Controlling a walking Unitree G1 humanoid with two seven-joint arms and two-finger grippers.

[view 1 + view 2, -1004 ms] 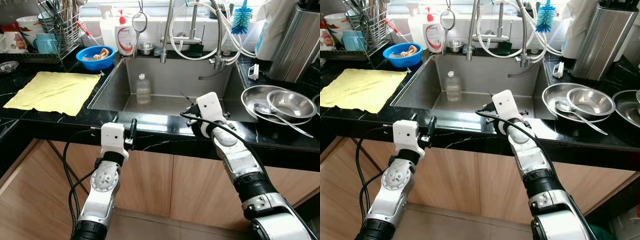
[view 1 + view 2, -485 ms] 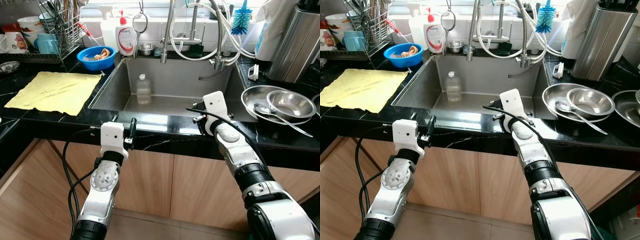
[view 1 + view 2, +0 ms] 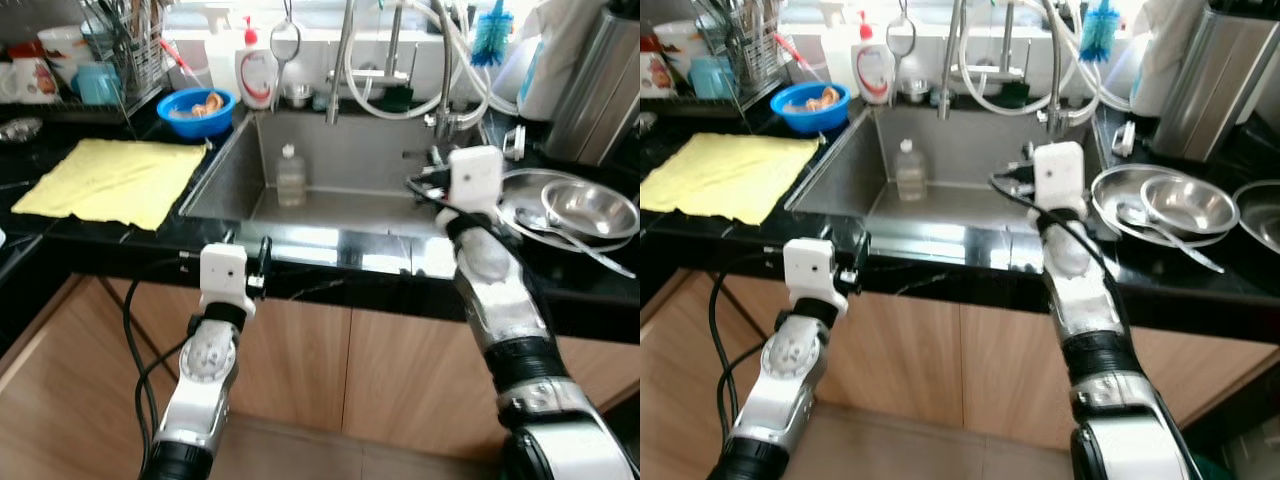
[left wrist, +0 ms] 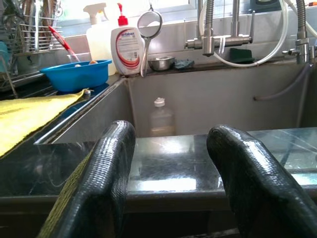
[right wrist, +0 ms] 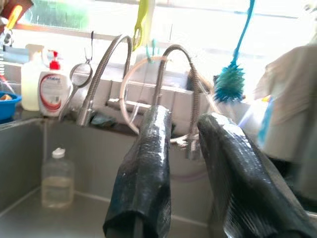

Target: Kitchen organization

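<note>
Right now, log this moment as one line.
left gripper: open, at counter edge | right gripper: open, raised over sink | bottle: upright in sink

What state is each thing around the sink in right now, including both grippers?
left gripper: open, empty, at the counter's front edge.
right gripper: open, empty, raised over the sink's right side.
plastic bottle: upright in the sink, cap on.
yellow cloth: spread flat on the counter.
blue bowl: upright, holding something.
steel bowls: nested, spoon resting across.
</note>
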